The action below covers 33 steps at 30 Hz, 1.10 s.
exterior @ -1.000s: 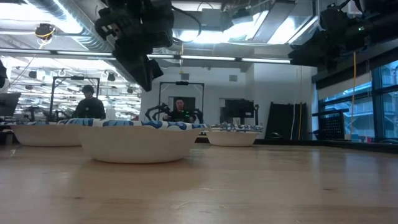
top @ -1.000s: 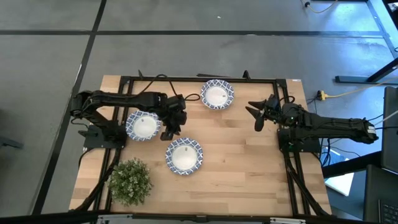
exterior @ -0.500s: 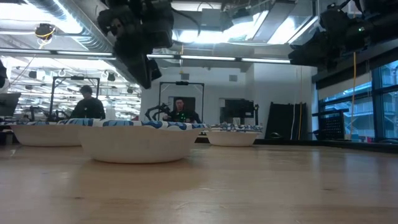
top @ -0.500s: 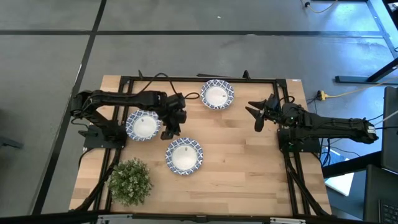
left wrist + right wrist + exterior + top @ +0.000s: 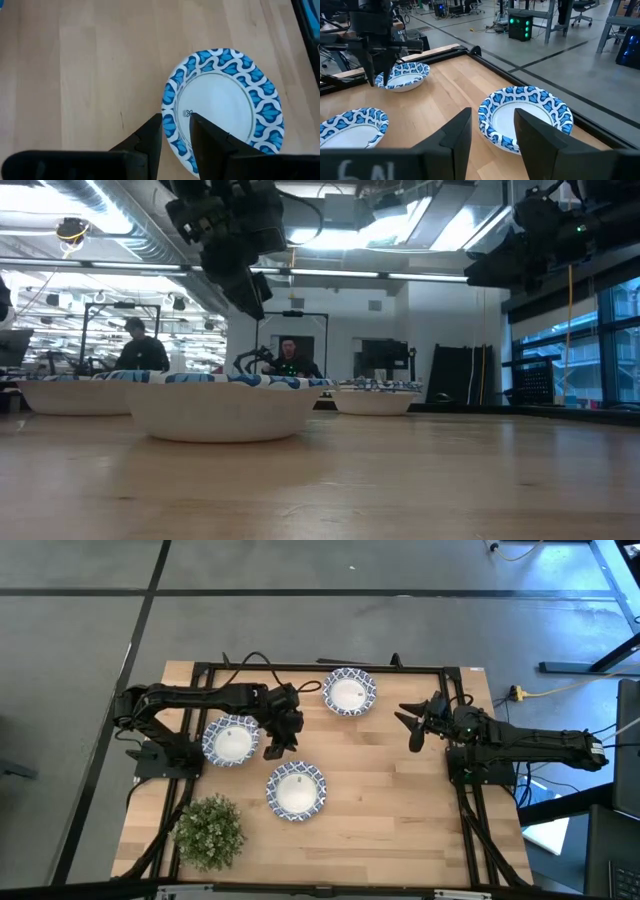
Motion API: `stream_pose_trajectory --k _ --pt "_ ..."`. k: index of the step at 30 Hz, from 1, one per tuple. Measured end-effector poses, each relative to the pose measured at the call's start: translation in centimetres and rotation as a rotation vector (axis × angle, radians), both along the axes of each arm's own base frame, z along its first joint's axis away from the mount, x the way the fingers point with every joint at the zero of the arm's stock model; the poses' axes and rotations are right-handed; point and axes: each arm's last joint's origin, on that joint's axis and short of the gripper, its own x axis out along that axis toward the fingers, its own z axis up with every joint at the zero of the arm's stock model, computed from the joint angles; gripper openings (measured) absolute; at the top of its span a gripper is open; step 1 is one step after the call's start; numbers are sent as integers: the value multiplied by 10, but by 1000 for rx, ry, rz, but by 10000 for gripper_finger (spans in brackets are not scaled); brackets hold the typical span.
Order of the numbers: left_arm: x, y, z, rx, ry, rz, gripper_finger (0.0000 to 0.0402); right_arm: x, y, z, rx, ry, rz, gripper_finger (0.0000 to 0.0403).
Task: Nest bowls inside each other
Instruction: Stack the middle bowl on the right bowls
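Three blue-and-white rimmed bowls stand upright on their bases, apart from one another: one at the left [image 5: 231, 741], one toward the near edge [image 5: 296, 790] and one at the far edge [image 5: 349, 692]. Whether any has others nested inside it does not show. My left gripper [image 5: 275, 751] hangs high above the table between the left and near bowls, fingers pointing down and narrowly open; in its wrist view the near bowl's rim [image 5: 172, 107] shows past them. My right gripper [image 5: 412, 726] waits open at the right side, level with the far bowl [image 5: 525, 117].
A green leafy plant [image 5: 208, 830] stands at the near left corner. A black frame [image 5: 330, 667] runs along the table's far and side edges. Bare wood [image 5: 390, 810] stretches over the middle and near right. People show in the room behind [image 5: 290, 358].
My left gripper has drifted a little toward the table's right, still high above the bowls. The bowls and my right arm have kept still.
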Motion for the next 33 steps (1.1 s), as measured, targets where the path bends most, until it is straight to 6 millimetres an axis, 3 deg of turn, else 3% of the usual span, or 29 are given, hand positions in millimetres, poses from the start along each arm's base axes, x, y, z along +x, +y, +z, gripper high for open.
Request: stream_pose_trajectory --k 5,15,21,33 --pt "0 0 0 13 6 11 105 0 0 0 0 -1 0 149" --pt "-1 1 -1 44 25 40 193 0 0 0 -1 -1 0 149" --pt "-3 -5 -4 8 68 44 197 0 0 0 -2 0 0 149" --pt "-9 -32 -36 8 137 57 197 0 1 -1 7 7 38 149"
